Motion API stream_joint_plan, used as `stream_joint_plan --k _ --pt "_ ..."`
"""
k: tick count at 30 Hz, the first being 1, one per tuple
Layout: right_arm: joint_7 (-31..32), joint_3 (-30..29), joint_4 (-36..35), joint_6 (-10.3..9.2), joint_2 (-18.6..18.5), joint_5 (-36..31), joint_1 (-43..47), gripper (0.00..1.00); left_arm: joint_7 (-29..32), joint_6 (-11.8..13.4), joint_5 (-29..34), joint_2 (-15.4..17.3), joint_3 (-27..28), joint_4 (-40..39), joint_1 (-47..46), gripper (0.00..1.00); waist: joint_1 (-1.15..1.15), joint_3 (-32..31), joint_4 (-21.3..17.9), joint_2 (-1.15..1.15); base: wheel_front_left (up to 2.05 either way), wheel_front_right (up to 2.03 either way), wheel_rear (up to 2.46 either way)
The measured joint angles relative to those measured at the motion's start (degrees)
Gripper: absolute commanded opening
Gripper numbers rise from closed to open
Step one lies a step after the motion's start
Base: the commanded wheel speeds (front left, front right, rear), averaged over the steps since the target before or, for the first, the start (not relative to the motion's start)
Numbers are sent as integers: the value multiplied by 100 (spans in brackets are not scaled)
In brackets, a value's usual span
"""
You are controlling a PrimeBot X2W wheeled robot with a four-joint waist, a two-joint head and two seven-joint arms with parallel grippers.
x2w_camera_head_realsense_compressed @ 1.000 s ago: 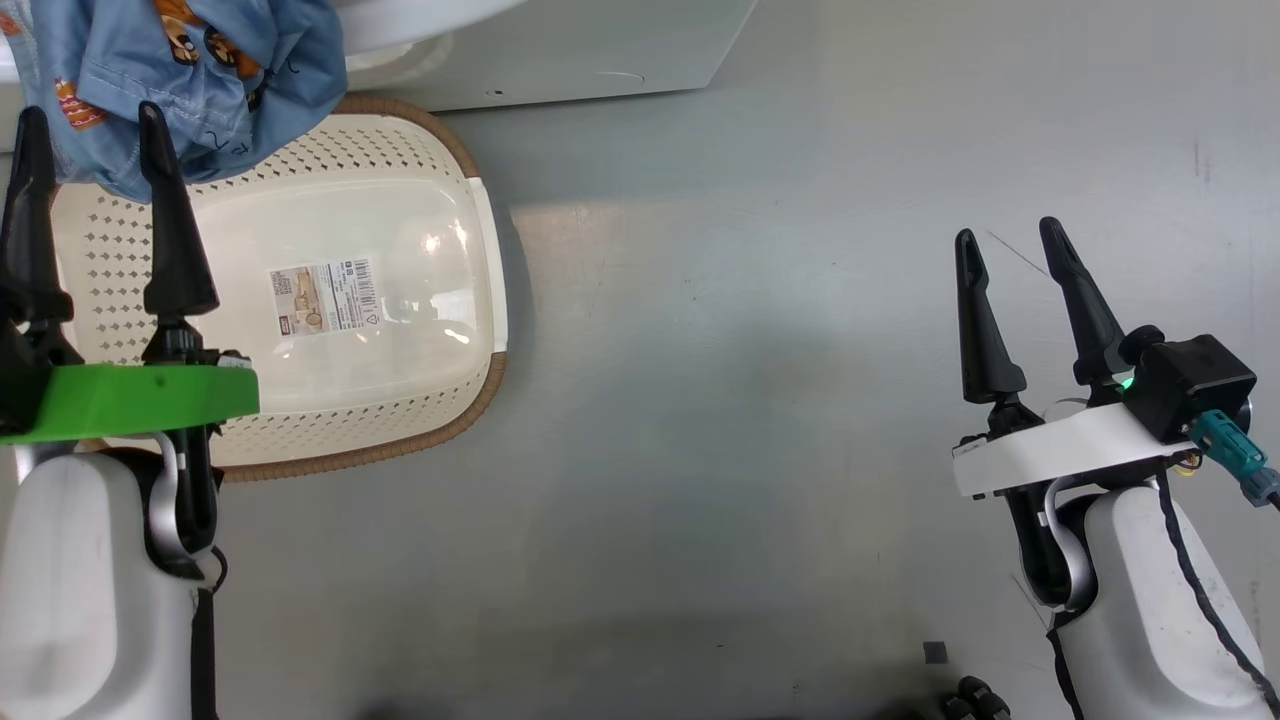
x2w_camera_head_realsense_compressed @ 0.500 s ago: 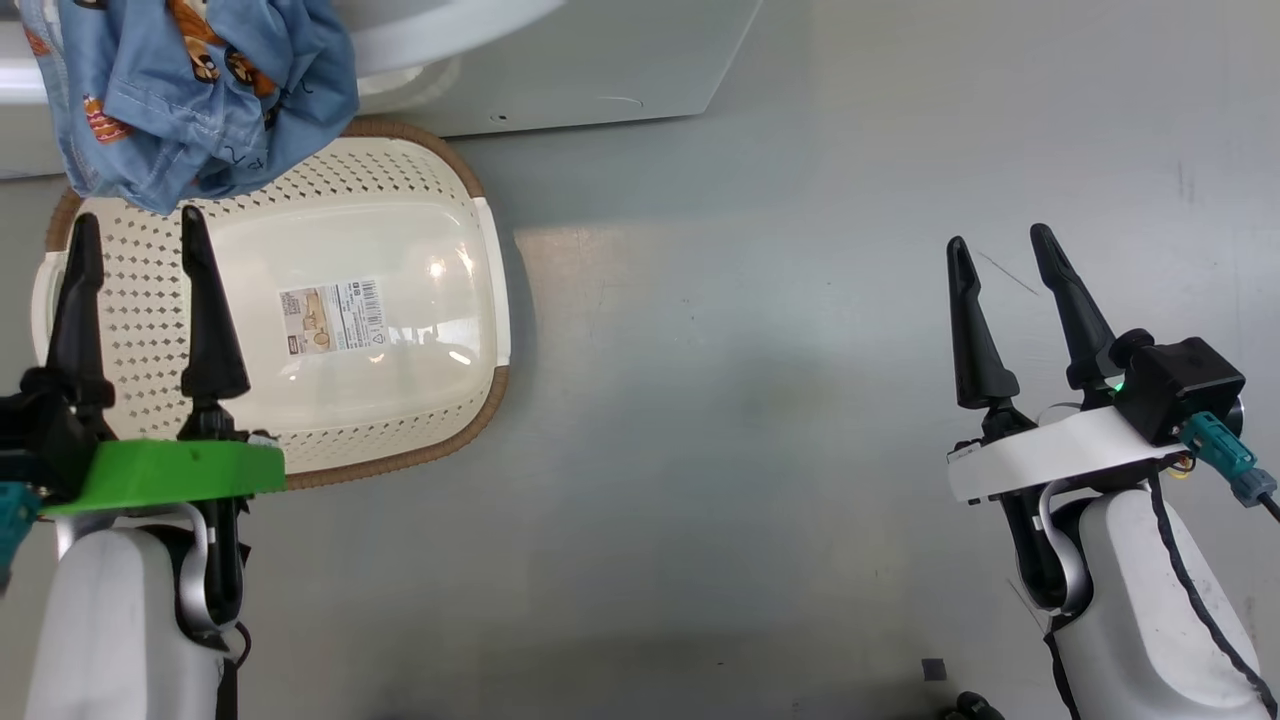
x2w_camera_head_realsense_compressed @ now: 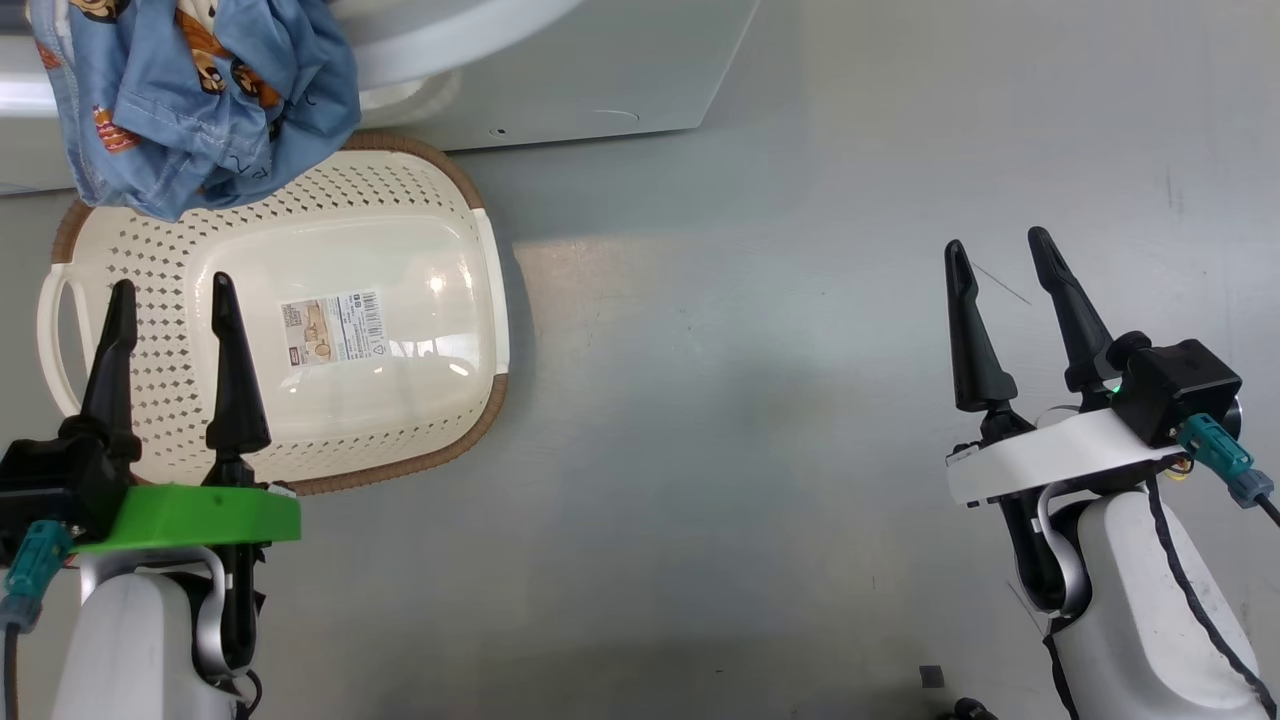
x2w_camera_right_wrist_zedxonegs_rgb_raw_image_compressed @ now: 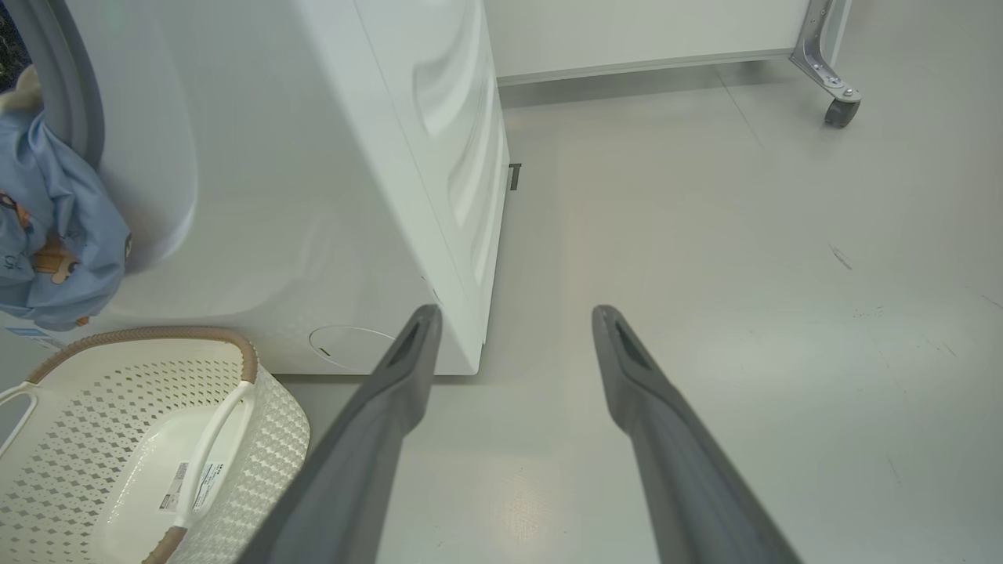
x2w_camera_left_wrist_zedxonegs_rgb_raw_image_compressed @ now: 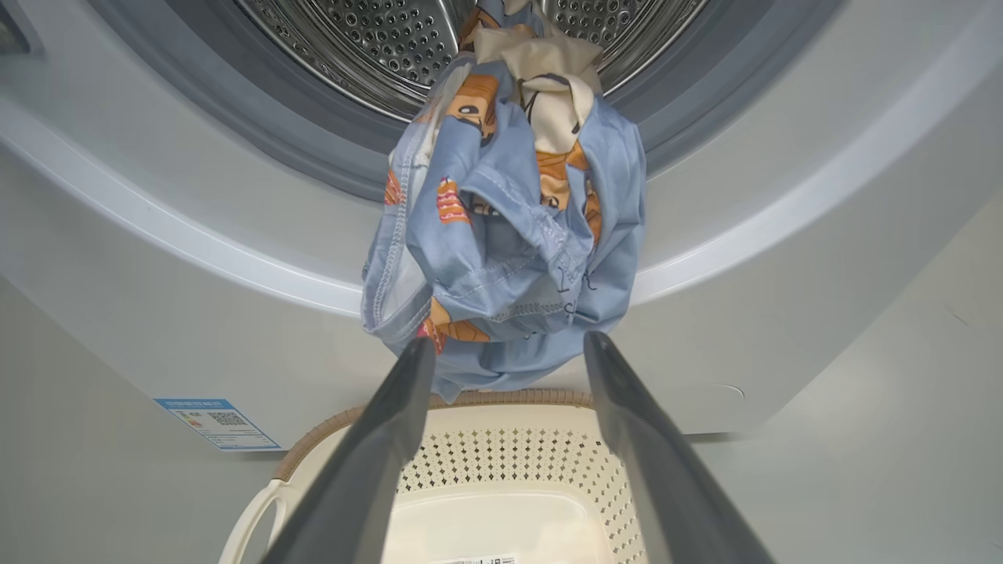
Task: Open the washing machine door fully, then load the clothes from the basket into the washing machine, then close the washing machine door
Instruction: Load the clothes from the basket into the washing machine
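Observation:
The clothes point(x2w_camera_left_wrist_zedxonegs_rgb_raw_image_compressed: 509, 227), light blue with orange prints and a cream piece, hang out of the washing machine point(x2w_camera_left_wrist_zedxonegs_rgb_raw_image_compressed: 783, 258) mouth over its grey gasket and white front. In the head view the clothes point(x2w_camera_head_realsense_compressed: 200, 90) droop above the far rim of the basket point(x2w_camera_head_realsense_compressed: 420, 200). The cream basket point(x2w_camera_left_wrist_zedxonegs_rgb_raw_image_compressed: 509, 462) stands on the floor against the washer, with nothing inside but its barcode sticker. My left gripper point(x2w_camera_head_realsense_compressed: 170, 288) is open and empty over the basket, short of the clothes point(x2w_camera_right_wrist_zedxonegs_rgb_raw_image_compressed: 55, 235); its fingers point(x2w_camera_left_wrist_zedxonegs_rgb_raw_image_compressed: 392, 439) frame the hanging bundle from below. My right gripper point(x2w_camera_head_realsense_compressed: 997, 243) is open and empty above bare floor. The washing machine door is out of view.
The washer's white side panel point(x2w_camera_right_wrist_zedxonegs_rgb_raw_image_compressed: 439, 157) stands ahead-left of my right gripper point(x2w_camera_right_wrist_zedxonegs_rgb_raw_image_compressed: 517, 313). A blue energy label point(x2w_camera_left_wrist_zedxonegs_rgb_raw_image_compressed: 215, 423) is stuck low on the washer front. A metal leg with a caster point(x2w_camera_right_wrist_zedxonegs_rgb_raw_image_compressed: 838, 110) stands far right. Grey floor point(x2w_camera_head_realsense_compressed: 750, 400) lies between the arms.
My left gripper has drawn back from the hanging clothes toward the basket's near side, still open. The head camera shifted a little. The right gripper stayed put.

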Motion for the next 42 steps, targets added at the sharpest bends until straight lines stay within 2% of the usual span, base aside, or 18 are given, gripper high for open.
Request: stream_joint_plan --k 38,42 --pt "0 13 11 0 -34 0 86 100 0 -34 0 -26 -30 20 151 100 0 -47 -1 0 0 0 0" --pt "1 221 48 1 -30 1 81 100 0 -34 0 -35 87 27 71 100 0 -45 -55 0 0 0 0"
